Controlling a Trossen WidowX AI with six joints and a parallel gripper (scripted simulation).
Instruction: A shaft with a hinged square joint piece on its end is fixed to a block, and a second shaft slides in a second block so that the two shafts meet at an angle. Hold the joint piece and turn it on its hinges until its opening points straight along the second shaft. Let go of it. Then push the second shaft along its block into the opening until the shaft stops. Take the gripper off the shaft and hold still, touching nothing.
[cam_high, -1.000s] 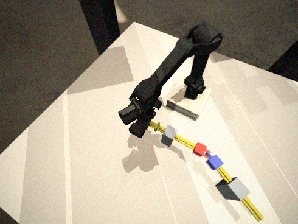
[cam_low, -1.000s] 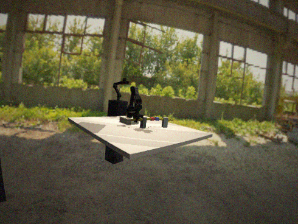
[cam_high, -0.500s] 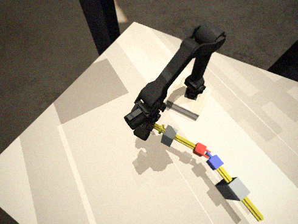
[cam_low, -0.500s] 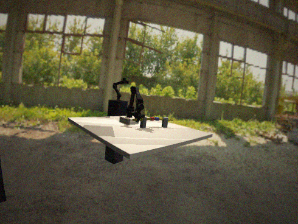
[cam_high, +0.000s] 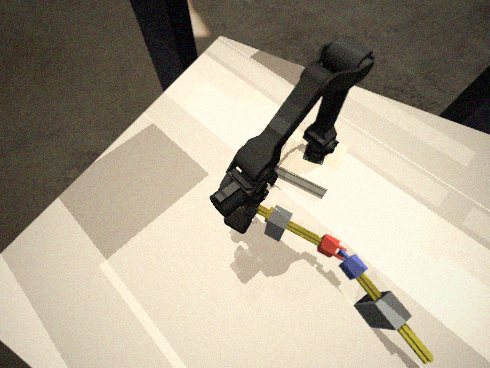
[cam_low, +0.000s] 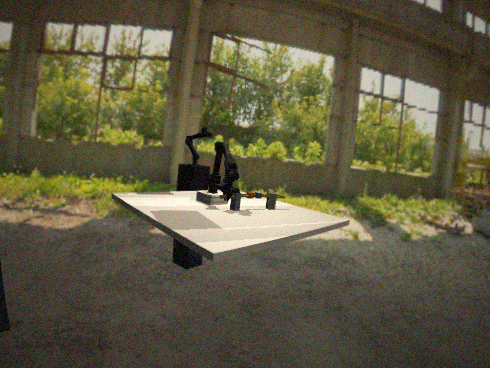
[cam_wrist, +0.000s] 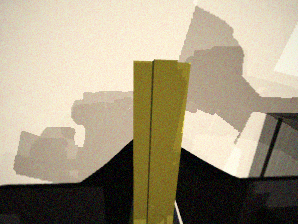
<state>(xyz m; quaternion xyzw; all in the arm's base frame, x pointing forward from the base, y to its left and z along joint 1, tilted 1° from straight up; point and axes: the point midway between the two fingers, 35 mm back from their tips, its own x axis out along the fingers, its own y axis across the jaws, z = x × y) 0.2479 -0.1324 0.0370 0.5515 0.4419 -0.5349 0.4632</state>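
My gripper (cam_high: 257, 209) (cam_wrist: 150, 144) is shut on the rear part of the yellow second shaft (cam_high: 304, 232) (cam_wrist: 160, 110). The shaft runs through the smaller grey block (cam_high: 278, 222) (cam_low: 235, 201), its collar close against the block's near side. Its front end meets the red joint piece (cam_high: 329, 245) (cam_low: 251, 195), which is in line with it; how deep the end sits inside is hidden. The red piece is hinged to the blue part (cam_high: 353, 266) (cam_low: 258, 195) on the fixed yellow shaft (cam_high: 369, 286), which passes at an angle through the larger grey block (cam_high: 384, 310) (cam_low: 271, 201).
The arm (cam_high: 287, 112) (cam_low: 218, 160) reaches over the pale table (cam_high: 165, 280) (cam_low: 280, 227) from its base. A grey bar-like edge (cam_high: 301, 183) lies beside the base, near the smaller block. The fixed shaft's far end (cam_high: 416, 345) sticks out past the larger block.
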